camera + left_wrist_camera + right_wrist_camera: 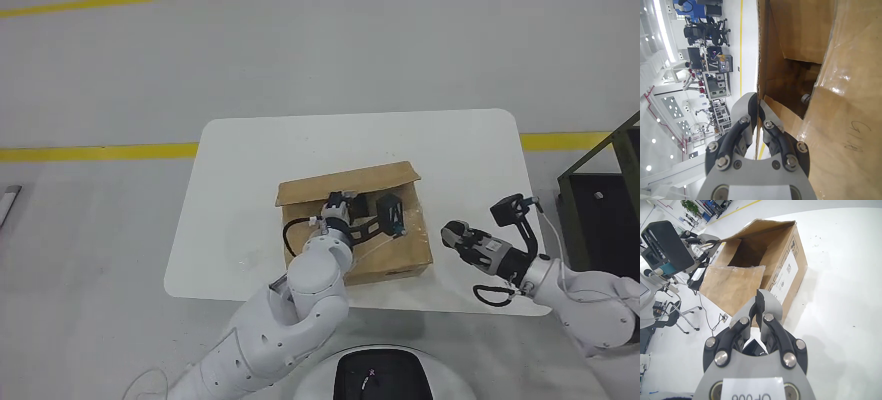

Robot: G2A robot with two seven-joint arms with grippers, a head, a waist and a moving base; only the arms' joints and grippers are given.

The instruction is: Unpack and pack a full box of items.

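A brown cardboard box stands open in the middle of the white table. My left gripper is shut on the corrugated edge of a raised box flap; from above, the left gripper sits over the box opening. A tape-covered flap lies across part of the opening. Deep in the dark interior, a small grey round item peeks out. My right gripper is shut on nothing, beside the labelled box side. From above, the right gripper is just right of the box.
Bare table surface stretches to the left of the box and behind it. A dark green rack stands off the table's right edge. The table's front edge runs close under the right arm.
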